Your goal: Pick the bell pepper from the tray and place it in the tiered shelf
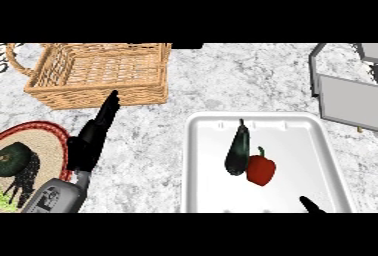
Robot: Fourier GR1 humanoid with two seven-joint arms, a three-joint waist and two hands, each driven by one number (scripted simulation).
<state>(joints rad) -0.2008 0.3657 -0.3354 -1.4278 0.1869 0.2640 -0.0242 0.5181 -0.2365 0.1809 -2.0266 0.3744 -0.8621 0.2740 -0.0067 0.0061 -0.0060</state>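
A red bell pepper [260, 169] with a green stem lies in the middle of the white tray [209, 165], touching a dark eggplant [238, 148] on its left. The grey tiered shelf [348, 99] stands at the right edge, beyond the tray. My left hand [94, 134] is left of the tray with straight fingers pointing up toward the basket, holding nothing. Of my right hand only a black fingertip [310, 204] shows at the tray's lower right corner, below and right of the pepper.
A wicker basket [100, 75] stands at the back left, just beyond my left fingertips. A round red-rimmed mat [37, 140] with a dark green vegetable [13, 159] on it lies at the left edge. Marble counter lies between basket and shelf.
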